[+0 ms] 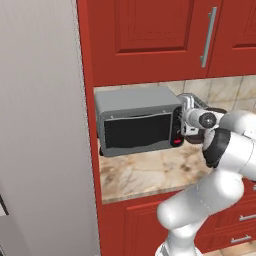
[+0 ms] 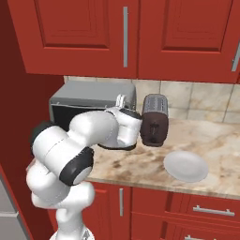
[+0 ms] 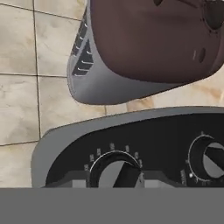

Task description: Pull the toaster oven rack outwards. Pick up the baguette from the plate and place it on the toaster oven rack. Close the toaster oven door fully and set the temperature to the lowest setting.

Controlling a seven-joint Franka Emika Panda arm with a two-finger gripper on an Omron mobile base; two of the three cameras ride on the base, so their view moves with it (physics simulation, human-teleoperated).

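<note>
You see the grey metal toaster oven (image 1: 136, 122), long axis left-right, dark glass door (image 1: 137, 130) shut facing you; two-finger gripper (image 3: 114, 180) straddles its black round knob (image 3: 114, 171), grip unclear.

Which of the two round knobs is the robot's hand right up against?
The knob low in the hand view, flanked by the gripper; the other knob sits aside.

We see red upper cabinets (image 1: 150, 30) with long grey bar handles (image 1: 208, 37) above a beige tiled backsplash (image 2: 206, 101). Below runs a marbled tan counter (image 1: 150, 172) on red drawer fronts (image 2: 197, 211) with short grey handles (image 2: 213, 211). A tall pale grey panel (image 1: 40, 130) stands at the far left, edged by a red cabinet side (image 1: 86, 100). Well off to one side of the jaws, the counter stretches on; the light is even and soft
</note>
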